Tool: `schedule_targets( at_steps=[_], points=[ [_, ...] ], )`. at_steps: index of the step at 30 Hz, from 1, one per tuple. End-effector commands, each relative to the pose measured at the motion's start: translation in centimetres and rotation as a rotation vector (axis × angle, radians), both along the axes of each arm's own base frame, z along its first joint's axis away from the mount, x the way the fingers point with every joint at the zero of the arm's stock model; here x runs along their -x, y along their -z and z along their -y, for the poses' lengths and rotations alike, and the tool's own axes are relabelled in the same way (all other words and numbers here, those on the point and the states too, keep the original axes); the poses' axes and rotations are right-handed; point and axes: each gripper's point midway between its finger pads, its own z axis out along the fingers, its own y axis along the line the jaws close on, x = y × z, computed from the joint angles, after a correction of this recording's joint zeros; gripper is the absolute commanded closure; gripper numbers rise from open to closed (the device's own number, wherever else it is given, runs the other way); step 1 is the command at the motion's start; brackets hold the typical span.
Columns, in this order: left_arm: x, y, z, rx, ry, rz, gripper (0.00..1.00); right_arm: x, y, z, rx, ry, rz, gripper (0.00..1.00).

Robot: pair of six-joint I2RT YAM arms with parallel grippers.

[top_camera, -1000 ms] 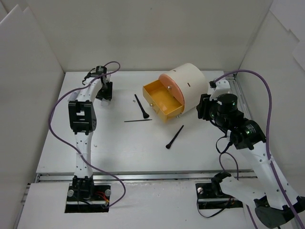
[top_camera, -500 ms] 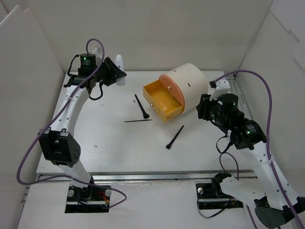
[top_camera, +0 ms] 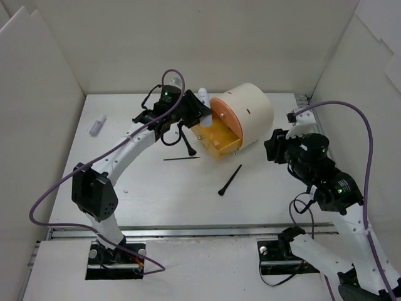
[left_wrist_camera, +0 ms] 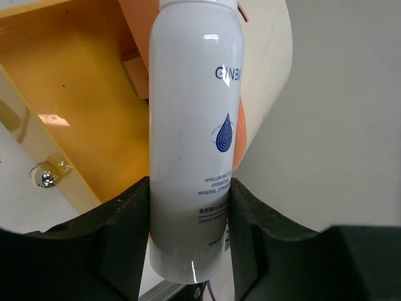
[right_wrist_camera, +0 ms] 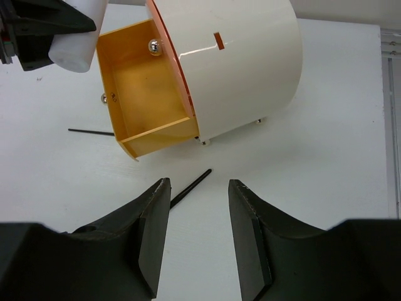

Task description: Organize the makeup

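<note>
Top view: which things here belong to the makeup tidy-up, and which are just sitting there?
Makeup: white tube, clamped in the left gripper; black brush beside the orange drawer; black brush nearer the arms; thin black stick; small pale item, far left.
Just there: cream cylinder with its orange drawer open, probably where things go.
</note>
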Motion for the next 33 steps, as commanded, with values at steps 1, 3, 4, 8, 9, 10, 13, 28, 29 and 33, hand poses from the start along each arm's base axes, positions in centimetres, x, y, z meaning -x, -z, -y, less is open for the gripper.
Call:
schedule_targets(
  at_steps=[1,3,4,8,9,10,13,28,29,33],
  points=[
    [-1.7,-6.0,-0.7,0.092,-0.164,0.14,1.0,-0.2,-1.8,0.1,-0.026,0.002,0.081,0.61],
    [-1.4,-5.9,0.4,0.091,-0.153,0.134,0.95,0.2,-2.0,0.4,-0.035,0.008,0.093,0.6],
    [-1.7,-5.1,0.9,0.075,-0.159,0.116,0.93,0.3,-1.8,0.4,-0.034,0.01,0.089,0.6],
    [-1.7,-3.4,2.2,0.048,-0.162,0.068,0.9,1.0,-2.0,0.8,-0.048,0.016,0.109,0.6],
    [-1.6,-2.8,2.6,0.043,-0.161,0.058,0.89,1.0,-1.9,0.8,-0.049,0.018,0.107,0.59],
    [-1.6,-2.5,3.0,0.038,-0.162,0.058,0.85,1.1,-2.0,1.0,-0.05,0.021,0.112,0.59],
    [-1.8,-1.7,3.4,0.017,-0.169,0.044,0.82,1.3,-1.9,1.0,-0.052,0.021,0.113,0.59],
    [-2.5,-1.3,5.1,0.001,-0.119,0.064,0.4,1.8,-2.3,1.4,-0.065,0.034,0.121,0.57],
    [-2.4,-1.7,5.0,0.004,-0.118,0.073,0.39,1.8,-2.3,1.4,-0.065,0.034,0.121,0.57],
    [-1.6,-3.2,4.3,-0.007,-0.113,0.103,0.38,1.6,-2.2,1.4,-0.062,0.037,0.116,0.57]
  ],
)
